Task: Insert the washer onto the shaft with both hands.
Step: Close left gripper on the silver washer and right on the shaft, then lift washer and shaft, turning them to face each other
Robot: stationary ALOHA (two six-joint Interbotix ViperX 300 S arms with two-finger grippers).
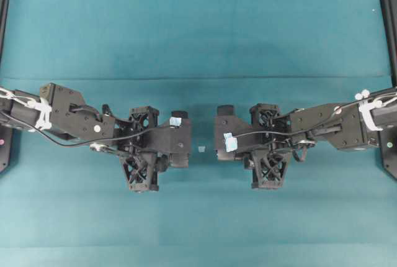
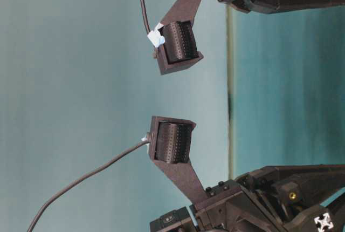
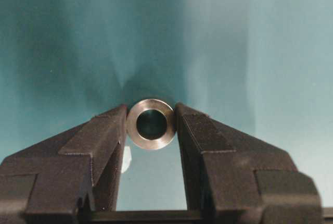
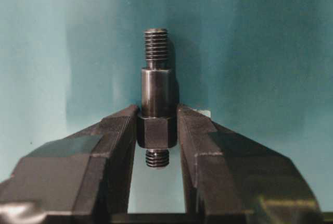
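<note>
Two grippers face each other across the middle of the teal table, well apart, one per arm. Left gripper: its two fingers are clamped on one washer, a grey metal ring held by its outer rim at the fingertips, with the dark centre hole facing the left wrist camera. Right gripper: its two fingers are clamped on one shaft, gripped at its widest section. The smooth barrel and a threaded end project beyond the fingertips; a second, shorter threaded end shows between the fingers behind the grip. Neither part is on the table surface; washer and shaft are not joined.

One pale blue tape tag is fixed on each gripper: the left tag and the right tag, two in total. One small pale tape bit lies on the table between the two grippers. White tape bands wrap both arms. No brand, label text or other writing can be read in any view.
</note>
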